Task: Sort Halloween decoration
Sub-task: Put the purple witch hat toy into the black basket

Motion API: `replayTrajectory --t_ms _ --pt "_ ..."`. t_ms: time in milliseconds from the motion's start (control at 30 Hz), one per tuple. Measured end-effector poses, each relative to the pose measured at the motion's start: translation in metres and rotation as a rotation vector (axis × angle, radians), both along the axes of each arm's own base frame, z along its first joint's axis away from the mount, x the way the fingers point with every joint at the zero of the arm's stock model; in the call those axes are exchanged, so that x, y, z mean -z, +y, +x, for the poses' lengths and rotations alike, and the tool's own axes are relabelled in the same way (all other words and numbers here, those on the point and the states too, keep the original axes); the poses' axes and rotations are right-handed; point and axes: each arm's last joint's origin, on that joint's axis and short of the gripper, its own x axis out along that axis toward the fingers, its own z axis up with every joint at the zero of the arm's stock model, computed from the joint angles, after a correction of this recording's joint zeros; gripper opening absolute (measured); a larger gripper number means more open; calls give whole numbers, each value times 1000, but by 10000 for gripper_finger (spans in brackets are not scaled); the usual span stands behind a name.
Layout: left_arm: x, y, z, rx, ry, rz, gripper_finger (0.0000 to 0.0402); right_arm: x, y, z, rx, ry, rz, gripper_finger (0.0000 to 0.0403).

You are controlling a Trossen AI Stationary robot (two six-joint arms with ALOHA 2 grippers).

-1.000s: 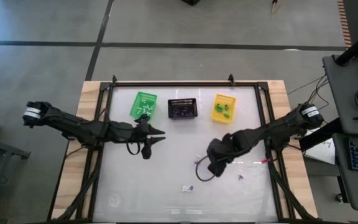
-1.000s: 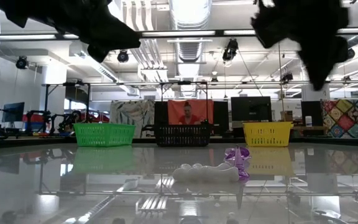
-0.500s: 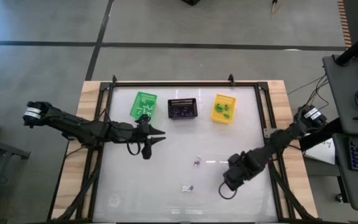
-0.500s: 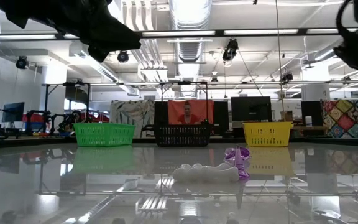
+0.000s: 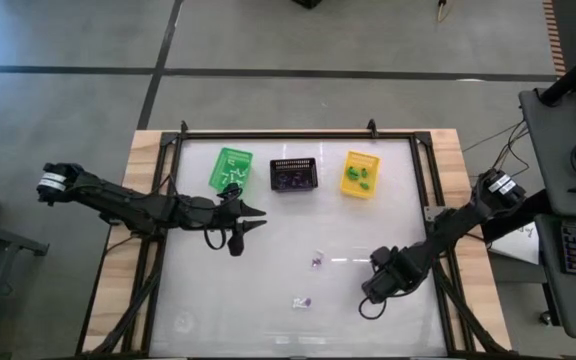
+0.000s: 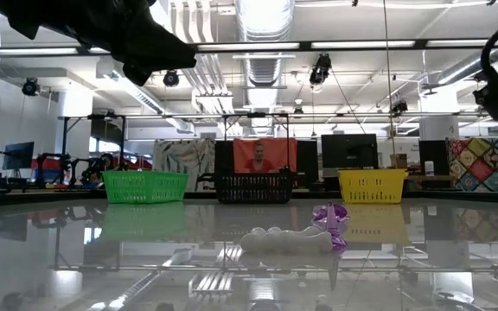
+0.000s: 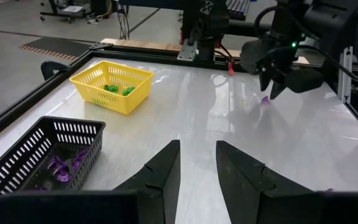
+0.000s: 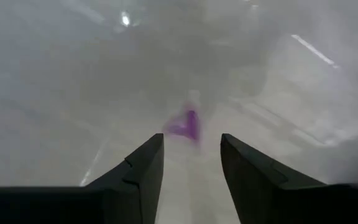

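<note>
My right hand [image 8: 191,163] has swung back over the bench [image 5: 268,240], fingers spread; only the wrist views show the purple trinket [image 8: 185,125] just ahead. Overhead, two more trinkets [image 5: 316,262] lie loose beyond it, with three baskets [image 5: 293,174]. My left hand [image 5: 251,214] hovers half-spread, empty.

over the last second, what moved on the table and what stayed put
The right end effector swung from mid-table toward the table's near right part and now hangs open over a purple trinket, not gripping it. The left end effector, the three baskets, and the two trinkets mid-table stayed put.
</note>
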Motion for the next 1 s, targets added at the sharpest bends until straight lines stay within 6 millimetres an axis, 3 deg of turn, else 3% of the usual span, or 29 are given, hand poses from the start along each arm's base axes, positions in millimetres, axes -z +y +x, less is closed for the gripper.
replayTrajectory --t_ms 267,500,800,1000 --pt "0 0 0 2 0 8 86 15 -1 -1 24 -48 38 102" --pt "0 0 0 2 0 9 86 16 -1 -2 -11 -52 39 16" --pt "-1 0 1 2 -16 8 86 -1 -1 0 -39 -77 39 9" --pt "-4 0 1 5 -40 13 86 -29 -11 13 -54 -317 -104 9"
